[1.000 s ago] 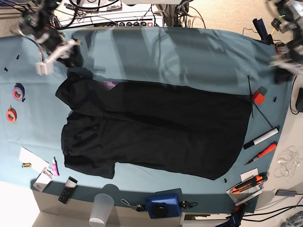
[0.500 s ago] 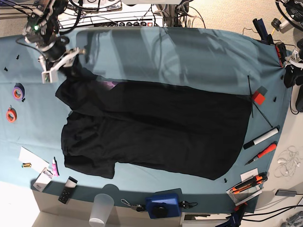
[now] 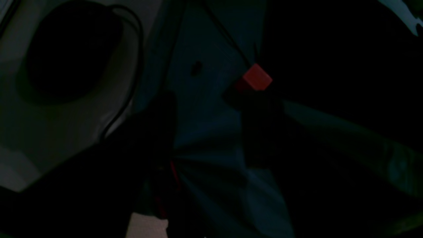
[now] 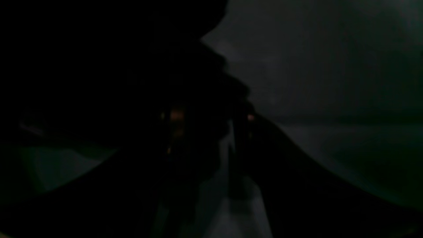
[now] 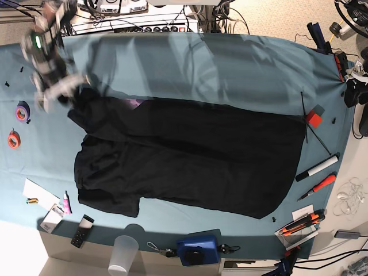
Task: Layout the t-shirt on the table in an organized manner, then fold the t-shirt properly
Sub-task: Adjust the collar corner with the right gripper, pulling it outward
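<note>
Though unreadable, t-shirt (image 5: pixel 190 155) print (image 5: pixel 133 103)

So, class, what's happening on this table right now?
A two-armed robot is laying out a black t-shirt on the teal table. The shirt lies spread out but not yet folded, a sleeve bunched at its upper left corner in the base view. The right gripper, blurred, is at that sleeve; whether it grips is unclear. The left gripper sits at the table's right edge, off the shirt.

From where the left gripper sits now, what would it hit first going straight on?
Probably the bare table, just short of the red block. The left gripper shows only as dark fingers, and the wrist view is too dim to judge depth.
</note>
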{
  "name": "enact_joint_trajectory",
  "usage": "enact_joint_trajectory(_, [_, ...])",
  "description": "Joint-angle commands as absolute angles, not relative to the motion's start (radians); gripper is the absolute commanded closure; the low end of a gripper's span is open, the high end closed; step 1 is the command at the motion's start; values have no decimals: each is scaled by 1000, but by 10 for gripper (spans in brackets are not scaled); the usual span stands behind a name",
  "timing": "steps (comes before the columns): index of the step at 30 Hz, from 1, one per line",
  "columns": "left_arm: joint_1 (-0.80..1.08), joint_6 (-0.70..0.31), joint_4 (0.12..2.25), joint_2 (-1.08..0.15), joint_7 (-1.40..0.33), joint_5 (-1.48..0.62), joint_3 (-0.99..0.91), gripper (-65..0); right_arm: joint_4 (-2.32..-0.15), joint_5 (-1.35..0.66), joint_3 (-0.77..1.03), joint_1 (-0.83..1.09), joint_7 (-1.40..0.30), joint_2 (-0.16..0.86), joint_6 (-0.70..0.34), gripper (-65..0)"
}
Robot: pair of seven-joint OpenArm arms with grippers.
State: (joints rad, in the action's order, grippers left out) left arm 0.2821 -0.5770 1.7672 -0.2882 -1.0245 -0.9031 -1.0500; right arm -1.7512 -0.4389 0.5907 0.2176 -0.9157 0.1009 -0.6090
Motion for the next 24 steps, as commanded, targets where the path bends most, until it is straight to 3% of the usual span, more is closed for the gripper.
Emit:
enact_joint_trajectory(1, [280, -582, 1783, -305, -1003, -928, -1056, -320, -1743, -453, 575, 209, -929, 114, -638, -206])
enact_joint_trajectory(3, [280, -582, 1783, -305, -1003, -928, -1056, -320, -1724, -485, 538, 210, -991, 114, -698, -206])
enact_joint_trajectory(8, [280, -582, 1783, -305, -1003, -928, -1056, -320, -1746, -594, 548, 219, -1134, 119, -698, -208])
enact_joint_trajectory(14, [280, -582, 1783, -305, -1003, -928, -1056, -320, -1805, -858, 621, 220, -1396, 236, -698, -307])
enact_joint_trajectory(18, [280, -582, 1783, -305, -1003, -928, -1056, -320, -1806, -965, 644, 262, -1396, 307, -698, -307])
enact_joint_trajectory(24, [280, -589, 1783, -305, -1002, -928, -1056, -320, -1806, -1084, 642, 316, -1396, 285, -698, -307])
